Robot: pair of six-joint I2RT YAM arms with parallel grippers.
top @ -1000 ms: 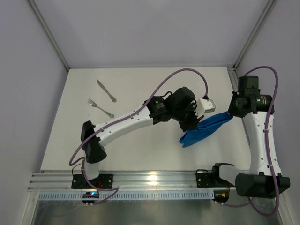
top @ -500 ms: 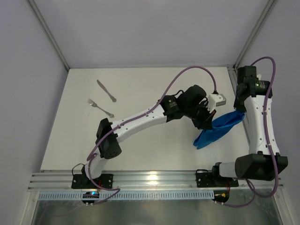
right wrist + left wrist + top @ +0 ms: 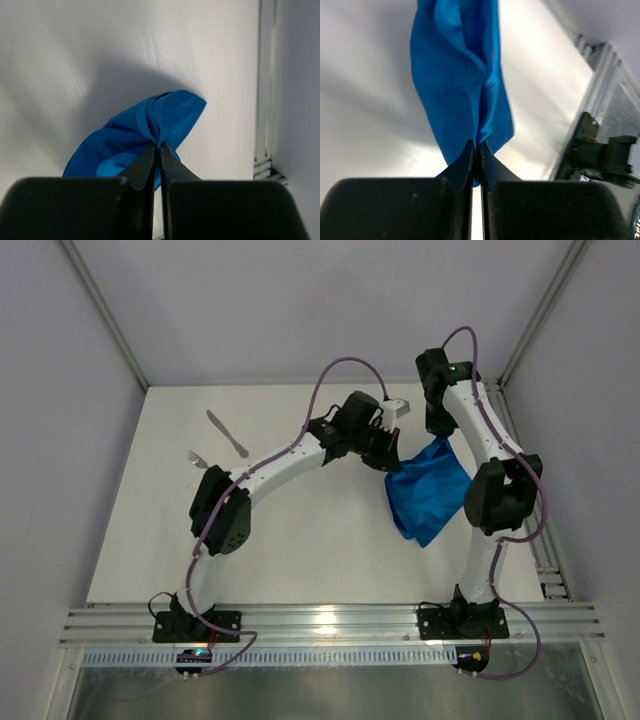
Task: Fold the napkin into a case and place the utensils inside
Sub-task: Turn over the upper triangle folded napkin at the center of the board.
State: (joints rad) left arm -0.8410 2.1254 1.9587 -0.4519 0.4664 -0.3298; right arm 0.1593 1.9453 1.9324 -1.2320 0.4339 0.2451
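The bright blue napkin point(image 3: 425, 490) hangs bunched and lifted between my two grippers at the back right of the table. My left gripper point(image 3: 388, 462) is shut on its left edge; in the left wrist view the cloth point(image 3: 460, 85) hangs away from the closed gripper point(image 3: 476, 147). My right gripper point(image 3: 437, 436) is shut on its upper edge; in the right wrist view a fold of cloth point(image 3: 145, 130) sits pinched in the gripper point(image 3: 156, 146). The silver knife point(image 3: 228, 434) and the fork point(image 3: 193, 456), partly hidden by the left arm, lie at the far left.
A metal rail point(image 3: 535, 530) runs along the table's right edge, close to the right arm. The enclosure's back wall point(image 3: 320, 310) stands just behind both grippers. The left arm point(image 3: 270, 465) stretches diagonally across the table's middle.
Both grippers have moved toward the back of the table with the napkin. The cloth, earlier a narrow strip at the right, now hangs wider between them. The left arm now covers part of the fork.
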